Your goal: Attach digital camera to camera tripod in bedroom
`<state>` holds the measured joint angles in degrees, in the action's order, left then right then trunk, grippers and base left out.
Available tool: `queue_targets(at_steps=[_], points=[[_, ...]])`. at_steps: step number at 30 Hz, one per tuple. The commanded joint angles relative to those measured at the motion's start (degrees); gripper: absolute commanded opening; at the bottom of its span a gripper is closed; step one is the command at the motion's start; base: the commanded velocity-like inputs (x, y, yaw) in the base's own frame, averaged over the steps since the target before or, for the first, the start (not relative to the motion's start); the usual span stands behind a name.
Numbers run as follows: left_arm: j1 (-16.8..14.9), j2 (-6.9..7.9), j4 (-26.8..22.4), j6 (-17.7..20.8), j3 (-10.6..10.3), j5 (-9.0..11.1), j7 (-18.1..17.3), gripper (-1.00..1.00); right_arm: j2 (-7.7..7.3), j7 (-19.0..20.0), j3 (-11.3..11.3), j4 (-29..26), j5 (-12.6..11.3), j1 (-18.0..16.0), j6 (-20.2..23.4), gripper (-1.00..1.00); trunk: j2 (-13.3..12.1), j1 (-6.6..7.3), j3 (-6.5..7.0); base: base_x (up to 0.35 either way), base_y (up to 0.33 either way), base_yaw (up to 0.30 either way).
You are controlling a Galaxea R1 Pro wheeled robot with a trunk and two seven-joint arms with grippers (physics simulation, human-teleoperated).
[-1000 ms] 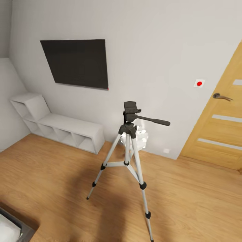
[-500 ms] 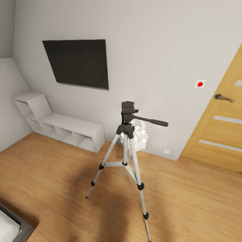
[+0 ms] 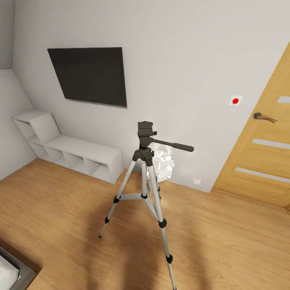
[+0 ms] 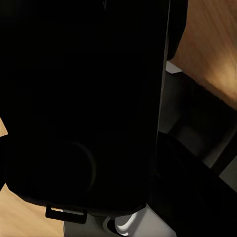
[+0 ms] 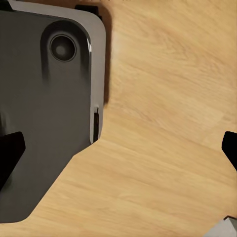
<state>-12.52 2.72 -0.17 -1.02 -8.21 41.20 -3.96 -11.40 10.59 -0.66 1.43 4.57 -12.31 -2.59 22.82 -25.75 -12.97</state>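
**Tripod standing ahead of us in the bedroom**

We are looking from the head at the camera tripod (image 3: 146, 183), which is standing upright on the light wood floor (image 3: 225, 237) with its three silver legs spread and its black head carrying a long pan handle (image 3: 172, 145) that is pointing toward the oak door (image 3: 262, 153). Just behind the tripod, a white spiky-ball lamp (image 3: 163, 166) is sitting against the grey-white wall (image 3: 181, 60). A black wall TV (image 3: 89, 75) is hanging on that wall, and a grey cube shelf (image 3: 68, 151) is running along the floor below it. A small white switch with a red dot (image 3: 235, 100) is sitting on the wall beside the door. A corner of the bed (image 3: 10, 272) is showing at the near edge.

In the right wrist view, the right claw (image 5: 118, 148) is hanging released, its two dark fingertips (image 5: 10, 150) well apart, over bare wood floor, with the robot's grey base plate (image 5: 44, 108) beside one fingertip.

The left wrist view is mostly taken up by a dark mass close to the lens, so we cannot tell how the left claw is standing.
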Motion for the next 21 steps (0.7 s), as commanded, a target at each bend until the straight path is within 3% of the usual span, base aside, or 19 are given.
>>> queue_targets(at_steps=[1, 15, 20, 21], points=[[-0.05, 0.01, 0.08, -0.12, -0.48, 0.55, -0.33, -1.0, -0.02, 0.08, -0.11, 0.15, 0.45, -0.08, -0.3, 1.0, 0.1, -0.03, -0.1, 0.0, -0.002, 0.0], [-0.05, -0.07, 0.08, -0.12, -0.49, 0.55, -0.33, -1.0, -0.02, 0.33, -0.17, -1.33, 0.67, -0.08, -0.2, 1.0, 0.1, -0.03, -0.1, 0.0, 0.0, 0.0], [-0.05, -0.08, 0.08, -0.12, -0.49, 0.55, -0.33, -1.0, 0.44, 0.51, -0.08, -9.32, 0.82, -0.08, 0.81, 1.0, 0.1, -0.03, -0.1, 0.0, 0.0, 0.0], [-0.05, -0.08, 0.08, -0.12, -0.49, 0.55, -0.32, -1.0, 0.66, 0.53, -0.07, -13.26, 0.84, -0.08, 2.26, 1.0, 0.1, -0.03, -0.1, 0.0, 0.0, 0.0]])
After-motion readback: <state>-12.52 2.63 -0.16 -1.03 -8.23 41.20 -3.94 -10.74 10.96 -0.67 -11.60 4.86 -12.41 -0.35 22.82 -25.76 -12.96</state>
